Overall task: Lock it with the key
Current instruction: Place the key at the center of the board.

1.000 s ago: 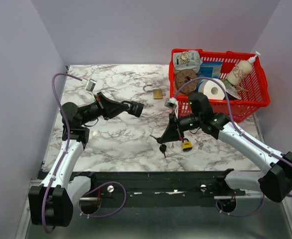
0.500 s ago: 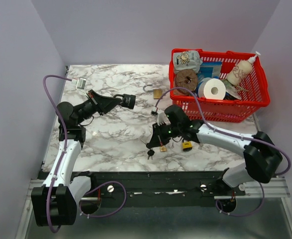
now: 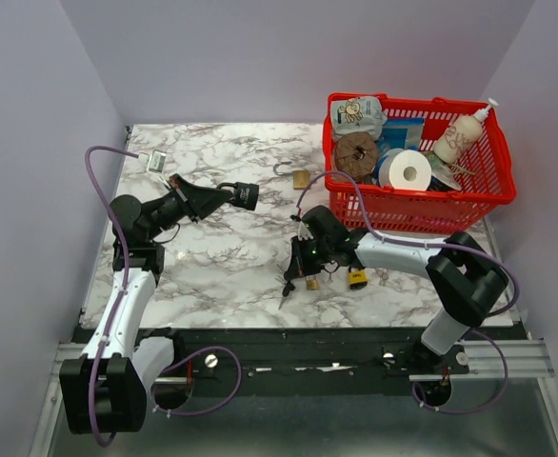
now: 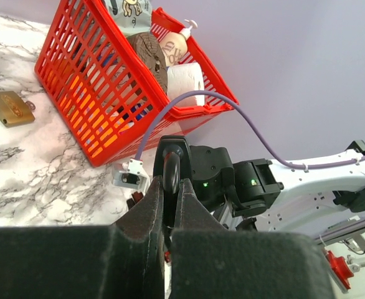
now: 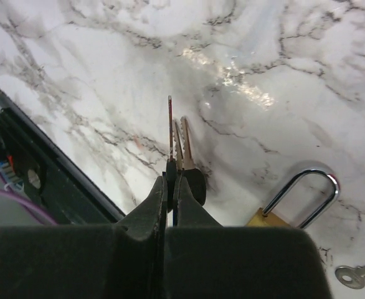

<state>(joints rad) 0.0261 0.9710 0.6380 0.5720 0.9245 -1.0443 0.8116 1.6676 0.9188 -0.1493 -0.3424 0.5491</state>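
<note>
Brass padlock: a padlock [image 5: 294, 202] lies on the marble counter [image 5: 276, 50] just to the right of my right hand [image 5: 170, 177], its shackle arched up and one leg seemingly free of the body; I judge it unlocked.
Key: my right hand is pinched tight on a bunch of keys [image 5: 181, 149], blades pointing away from me, tips low over the counter.
Step in hand: key is gripped, not yet at the lock; I read this as setting it down on the counter.
Next move: open my right hand and let the keys go onto the counter.
Left hand: my left hand [image 4: 168, 187] is held above the counter, squeezed on a dark rounded part [image 4: 171, 167] I cannot identify.
Other lock: a flat brass piece [image 4: 8, 107] lies beside the red basket [image 4: 83, 99], far ahead of my left hand.
Loose key: a silver key [image 5: 357, 274] lies at the lower right, partly cut off.
Hard to make out: the padlock body is cropped by my own fingers.
</note>
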